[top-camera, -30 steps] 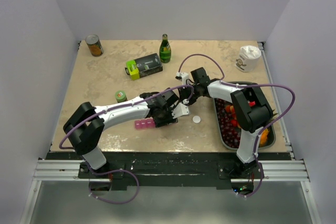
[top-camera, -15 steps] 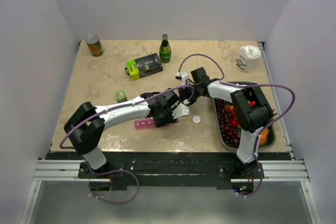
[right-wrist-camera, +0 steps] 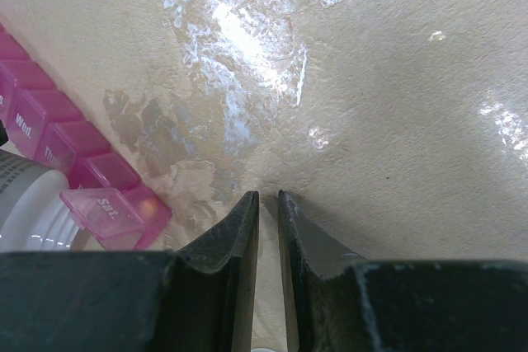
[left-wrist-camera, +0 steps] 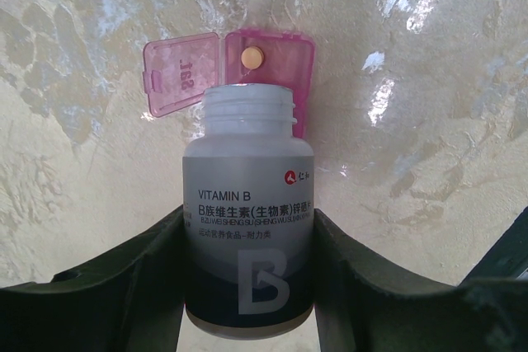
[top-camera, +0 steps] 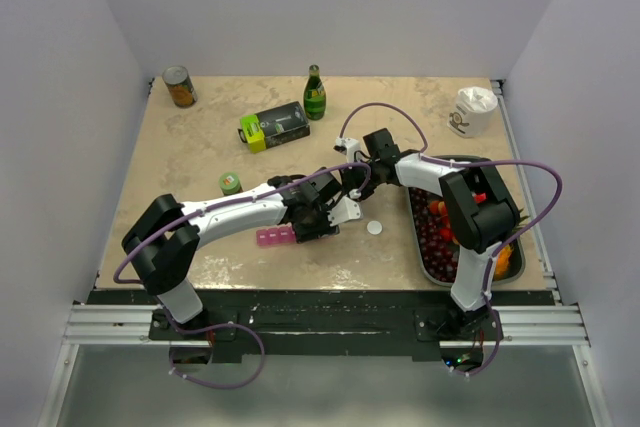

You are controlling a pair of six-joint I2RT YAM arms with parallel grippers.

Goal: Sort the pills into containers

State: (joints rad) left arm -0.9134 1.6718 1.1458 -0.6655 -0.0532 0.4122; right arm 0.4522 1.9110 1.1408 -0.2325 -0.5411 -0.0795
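My left gripper (left-wrist-camera: 247, 232) is shut on an uncapped white Vitamin B bottle (left-wrist-camera: 247, 228). The bottle's mouth points at the end of the pink pill-organiser strip (left-wrist-camera: 272, 63). That end compartment's lid (left-wrist-camera: 181, 72) is flipped open and one orange pill (left-wrist-camera: 252, 57) lies inside. In the top view the strip (top-camera: 272, 237) runs out to the left from under the left gripper (top-camera: 322, 219). My right gripper (right-wrist-camera: 268, 197) is shut and empty, tips just above the tabletop beside the strip (right-wrist-camera: 49, 133). It sits just behind the left gripper in the top view (top-camera: 352, 187).
A white bottle cap (top-camera: 374, 228) lies right of the grippers. A dark fruit tray (top-camera: 508, 265) stands at the right. A small green-lidded jar (top-camera: 230, 183), a green and black box (top-camera: 275, 127), a green bottle (top-camera: 315, 94), a can (top-camera: 180, 87) and a white cup (top-camera: 472, 109) stand further back.
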